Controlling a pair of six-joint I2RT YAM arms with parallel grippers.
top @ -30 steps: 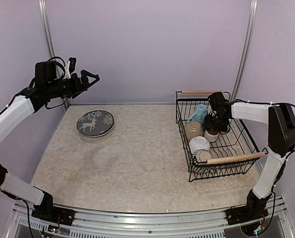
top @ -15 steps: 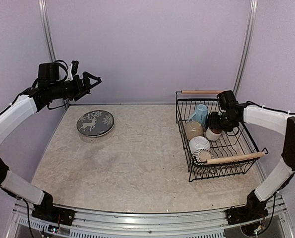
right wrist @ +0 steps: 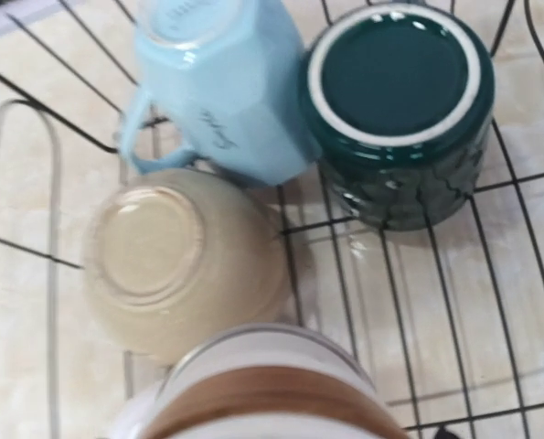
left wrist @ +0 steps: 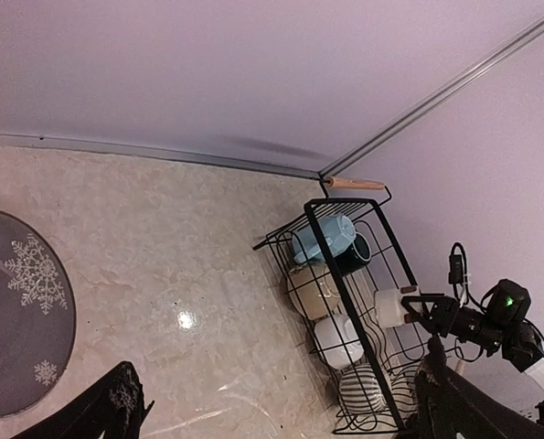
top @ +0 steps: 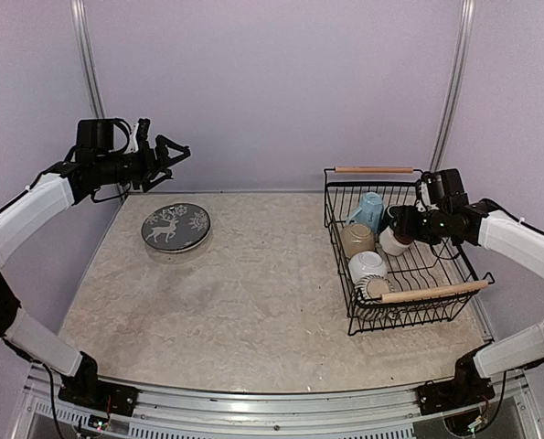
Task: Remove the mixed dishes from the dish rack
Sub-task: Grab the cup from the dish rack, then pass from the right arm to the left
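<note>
Dish rack (top: 372, 169) and dark green mug (right wrist: 395, 101) lie below the brown-white cup (top: 391, 243) clamped in right tool (top: 404, 230); left tool (top: 171, 151) gapes empty.

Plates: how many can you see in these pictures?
1. The dark deer-pattern plate lies flat on the table, far left. The striped dish is a bowl, at the near end of the dish rack. More plates could be hidden inside it.

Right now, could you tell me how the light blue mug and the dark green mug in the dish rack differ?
The light blue mug has faceted sides; the dark green mug looks crackled. The light blue mug leans tilted, handle showing; the dark green mug stands upside down, base up. Both sit side by side in the dish rack.
</note>
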